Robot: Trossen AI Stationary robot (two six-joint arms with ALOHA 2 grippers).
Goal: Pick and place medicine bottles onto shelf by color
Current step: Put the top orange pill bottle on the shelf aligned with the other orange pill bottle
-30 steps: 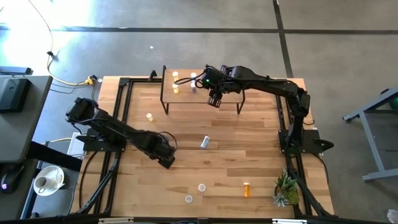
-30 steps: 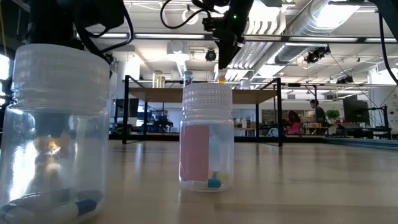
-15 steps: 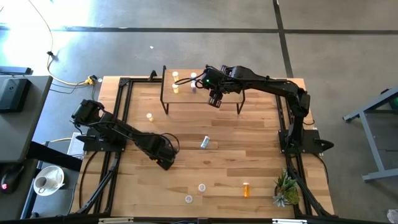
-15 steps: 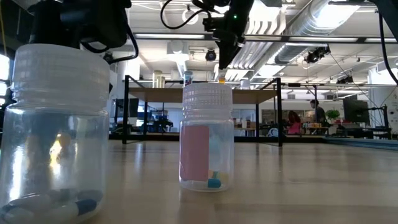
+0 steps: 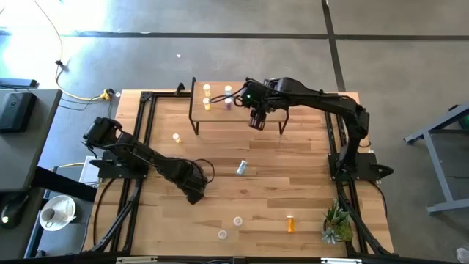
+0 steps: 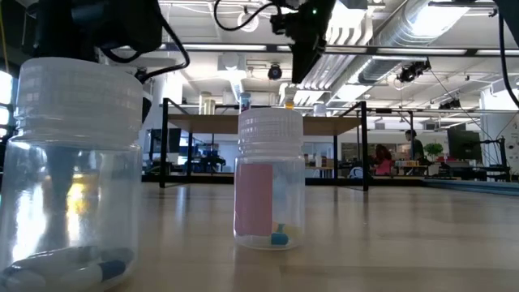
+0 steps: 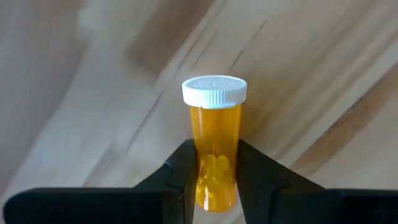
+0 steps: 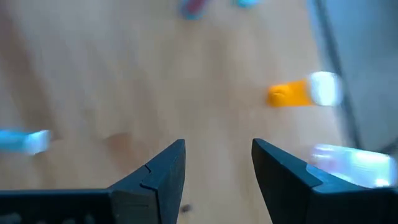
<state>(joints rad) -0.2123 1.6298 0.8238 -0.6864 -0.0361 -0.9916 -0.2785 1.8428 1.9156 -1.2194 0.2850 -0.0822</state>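
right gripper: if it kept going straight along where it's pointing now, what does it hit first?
Probably bare wood. The right gripper, fingers open and empty, points at plain board between them. The nearest item, an orange bottle lying on its side, sits off that line. Blur leaves depth unclear; in the high view it hovers over the shelf.

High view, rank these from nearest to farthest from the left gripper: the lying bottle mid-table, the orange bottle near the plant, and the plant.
From the left gripper:
1. Lying bottle, mid-table.
2. Orange bottle, near edge.
3. Plant, right near corner.
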